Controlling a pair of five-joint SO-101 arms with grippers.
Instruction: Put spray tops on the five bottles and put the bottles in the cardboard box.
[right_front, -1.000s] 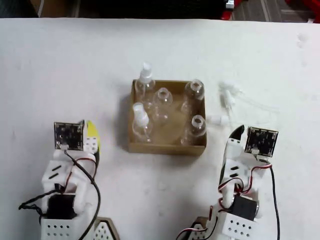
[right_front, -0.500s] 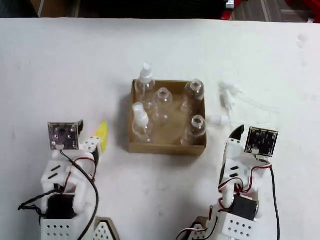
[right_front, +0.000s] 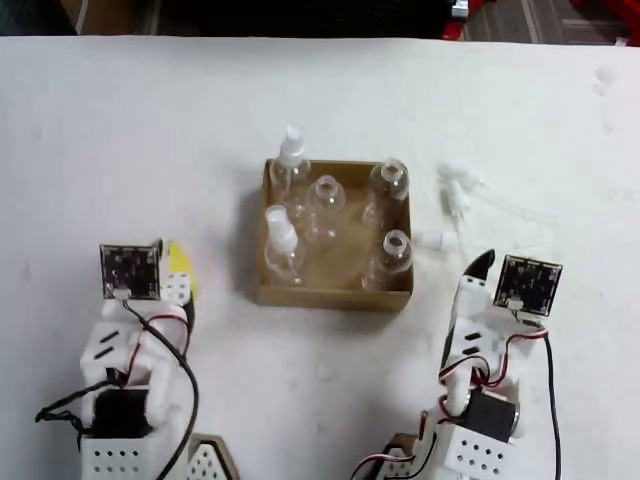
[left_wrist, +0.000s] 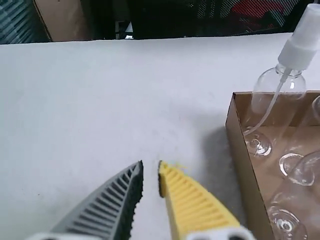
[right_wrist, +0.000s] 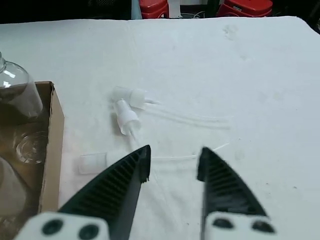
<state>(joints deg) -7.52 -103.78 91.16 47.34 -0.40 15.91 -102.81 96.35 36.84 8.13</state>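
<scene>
- So, my right gripper (right_wrist: 174, 156) is spread, near loose spray tops (right_wrist: 127, 117) beside the cardboard box (right_front: 335, 296).
- My left gripper (left_wrist: 150, 172): nearly pressed together, empty.
- I'd pinch one top's head, not its tube.

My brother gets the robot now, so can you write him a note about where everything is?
Left gripper shut, empty, left of the cardboard box.
Right gripper open, empty, near three loose spray tops lying right of the box.
All five bottles stand in the box; two have spray tops on.
Left to do: top the other three.
</scene>
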